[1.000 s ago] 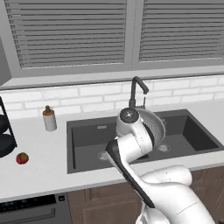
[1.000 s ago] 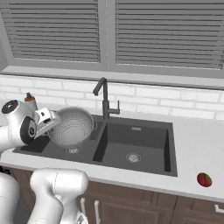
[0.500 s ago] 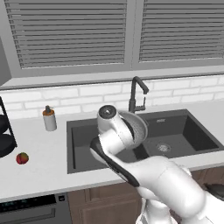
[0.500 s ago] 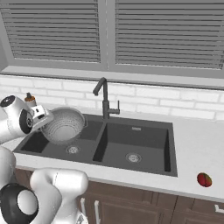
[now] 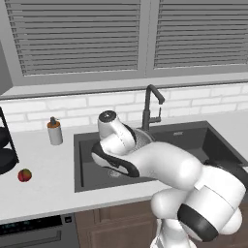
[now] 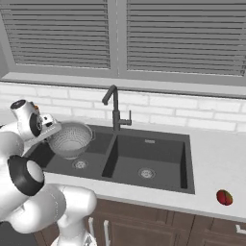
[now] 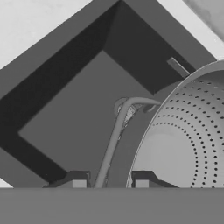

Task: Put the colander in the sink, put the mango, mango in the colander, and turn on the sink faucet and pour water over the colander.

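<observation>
The gripper [image 7: 110, 183] is clamped on the handle of the colander [image 6: 71, 139], carrying it tilted above the left basin of the sink [image 6: 158, 178]. In the right base view the bowl hangs just over the left drain [image 6: 79, 164], clear of the basin floor, with the sink faucet [image 6: 115, 108] just to its right. In the hand view the wire handle runs up between the fingertips [image 7: 78, 183], and the perforated bowl sits to one side; how firmly the pads pinch the wire is hard to judge there.

To finish this step well, the bowl should be levelled first, then lowered straight down until its base rests on the basin floor, under the spout's reach. Letting go early would probably tip it.

One mango [image 5: 24, 175] lies on the counter far left of the sink; the other mango [image 6: 224, 197] lies on the counter to its right.
</observation>
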Robot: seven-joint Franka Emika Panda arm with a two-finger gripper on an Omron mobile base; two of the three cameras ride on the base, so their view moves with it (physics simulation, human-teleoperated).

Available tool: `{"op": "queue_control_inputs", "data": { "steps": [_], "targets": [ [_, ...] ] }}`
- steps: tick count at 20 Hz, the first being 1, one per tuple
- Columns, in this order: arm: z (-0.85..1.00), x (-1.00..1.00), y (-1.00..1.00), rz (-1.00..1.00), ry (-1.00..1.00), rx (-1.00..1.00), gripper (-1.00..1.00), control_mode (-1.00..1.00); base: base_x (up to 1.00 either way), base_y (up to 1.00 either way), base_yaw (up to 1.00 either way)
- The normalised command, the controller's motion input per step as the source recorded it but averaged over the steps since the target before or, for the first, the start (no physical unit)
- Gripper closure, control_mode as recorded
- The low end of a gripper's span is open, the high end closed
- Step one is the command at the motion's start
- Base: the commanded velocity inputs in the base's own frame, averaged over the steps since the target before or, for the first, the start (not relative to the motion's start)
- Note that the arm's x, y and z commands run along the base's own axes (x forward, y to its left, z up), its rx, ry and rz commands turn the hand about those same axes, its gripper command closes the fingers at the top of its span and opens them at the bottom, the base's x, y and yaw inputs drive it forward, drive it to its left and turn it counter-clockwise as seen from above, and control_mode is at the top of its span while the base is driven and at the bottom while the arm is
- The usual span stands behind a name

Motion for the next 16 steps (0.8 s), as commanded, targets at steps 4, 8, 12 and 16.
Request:
{"op": "queue_control_inputs", "data": {
  "steps": [4, 8, 12, 16],
  "targets": [
    [-0.44, 0.24, 0.06, 0.00, 0.05, 0.00, 1.00, -1.00, 0.00, 0.00, 0.00],
    [-0.37, 0.27, 0.00, 0.00, 0.03, 0.00, 1.00, -1.00, 0.00, 0.00, 0.00],
    [-0.35, 0.34, 0.00, 0.00, 0.00, 0.00, 1.00, -1.00, 0.00, 0.00, 0.00],
    [-0.33, 0.28, 0.00, 0.00, 0.00, 0.00, 1.00, -1.00, 0.00, 0.00, 0.00]
  ]
}}
